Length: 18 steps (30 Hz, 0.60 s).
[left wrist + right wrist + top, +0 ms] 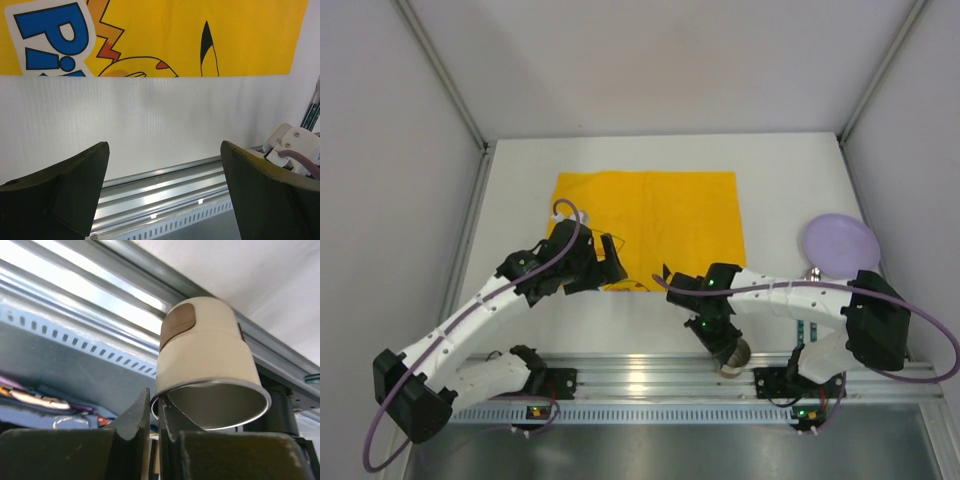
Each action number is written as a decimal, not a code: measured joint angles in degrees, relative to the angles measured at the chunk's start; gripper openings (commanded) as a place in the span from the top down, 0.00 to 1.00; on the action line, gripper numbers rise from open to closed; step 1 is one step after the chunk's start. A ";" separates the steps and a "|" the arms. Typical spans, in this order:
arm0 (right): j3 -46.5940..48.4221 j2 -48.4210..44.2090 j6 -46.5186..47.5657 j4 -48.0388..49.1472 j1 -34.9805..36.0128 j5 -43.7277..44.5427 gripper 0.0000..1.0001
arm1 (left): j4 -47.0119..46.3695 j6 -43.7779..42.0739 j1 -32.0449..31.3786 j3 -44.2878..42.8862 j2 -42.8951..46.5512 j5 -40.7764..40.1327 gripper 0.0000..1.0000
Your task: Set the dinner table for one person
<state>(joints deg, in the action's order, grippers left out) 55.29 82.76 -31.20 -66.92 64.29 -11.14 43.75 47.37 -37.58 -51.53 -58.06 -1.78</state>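
Observation:
A cream cup with a metal inside and a brown patch is held, its mouth toward the right wrist camera. My right gripper is shut on its rim, one finger inside and one outside. From above, the cup and right gripper are at the near edge of the white dinner table, by the rail. My left gripper hovers open at the near left corner of the yellow mat. In its wrist view the left gripper holds nothing over the bare table.
A lilac plate lies at the table's right edge, with a small metal item just in front of it. The yellow printed mat covers the table's middle. An aluminium rail runs along the near edge.

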 measured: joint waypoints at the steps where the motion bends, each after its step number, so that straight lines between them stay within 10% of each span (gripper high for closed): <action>1: 0.61 0.22 -0.26 -0.59 0.68 1.49 1.00 | -0.04 -0.13 0.00 -0.44 -0.44 0.00 0.02; 12: 24.30 3.41 1.20 -7.10 -1.70 22.60 1.00 | 0.07 -3.19 0.00 -6.34 -6.97 -0.52 0.02; 18: 40.02 8.83 8.02 -7.41 -16.90 27.63 1.00 | 0.02 -5.09 0.00 -9.62 -7.69 -3.76 0.02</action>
<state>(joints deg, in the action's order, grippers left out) 95.31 91.59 -23.18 -74.32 47.40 16.49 43.77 42.28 -37.58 -61.14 -65.76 -5.54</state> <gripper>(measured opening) 0.045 0.983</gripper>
